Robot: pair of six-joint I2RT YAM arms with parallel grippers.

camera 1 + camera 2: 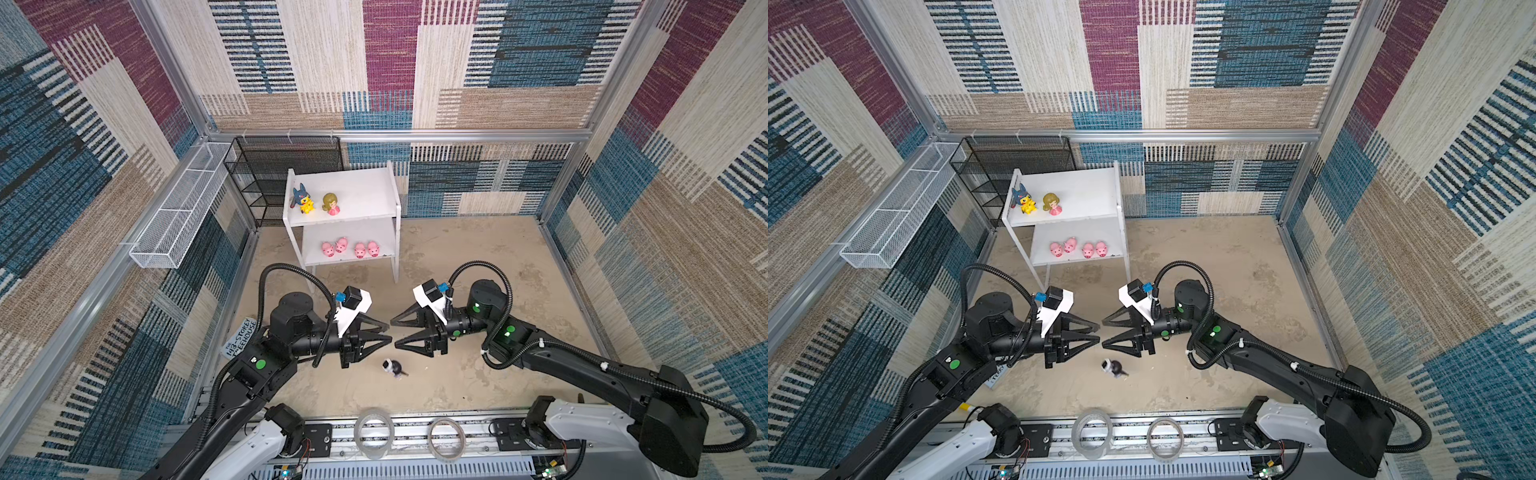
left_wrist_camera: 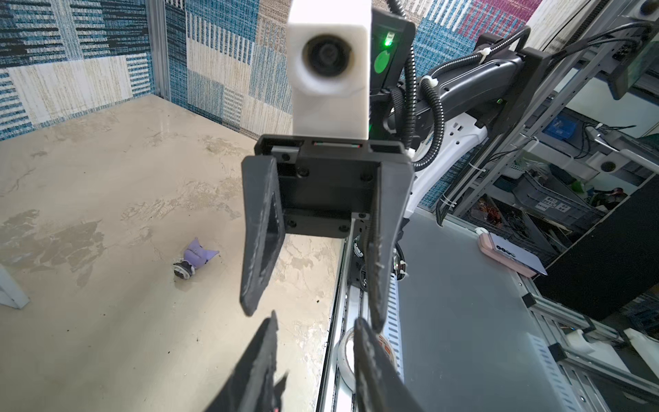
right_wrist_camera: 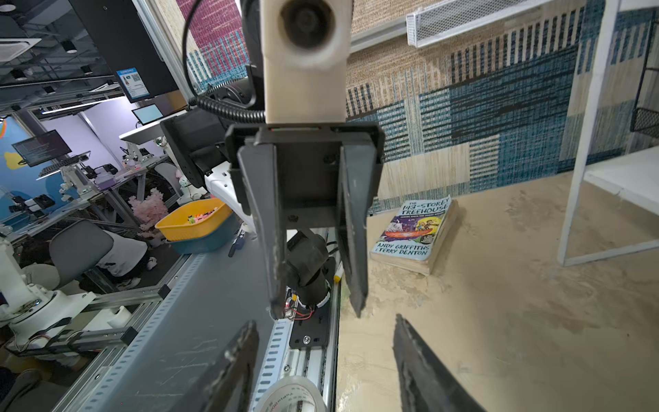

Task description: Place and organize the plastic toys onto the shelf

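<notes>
Left gripper [image 1: 389,336] and right gripper [image 1: 394,333] are nose to nose over the middle of the table [image 1: 478,257], fingertips almost meeting. Both pairs of jaws stand apart with nothing between them, and each wrist view looks straight through an empty gap.

On to the big white shelf [image 1: 361,191]. It stands at the back of the table on thin white legs, left of centre in both top views. Behind it in the corner is the black mesh rack [image 1: 282,174], and the long white wire basket [image 1: 183,208] hangs along the left wall.

The paperback book [image 3: 415,228] lies flat on the table by the left wall, cover up. From the top views the left arm hides most of it. Two tape rolls [image 1: 374,432] [image 1: 446,436] sit on the rail at the near edge.

Now the toys! On the shelf's top board, at its front left, the yellow figure with the blue hood [image 1: 303,200] stands upright. The blond doll [image 1: 331,203] in her pink dress is just beside it on the right. One tier down, four pink pigs [image 1: 328,249] [image 1: 341,244] [image 1: 360,250] [image 1: 373,249] line up along the front of the lower board, in two close pairs.

Two are left off the shelf, one of them purple and hidden under the right arm in the top views. A black-and-purple figure [image 1: 392,367] lies tipped on its side on the bare table, just on the near side of where the two grippers meet. Neither gripper touches it.
</notes>
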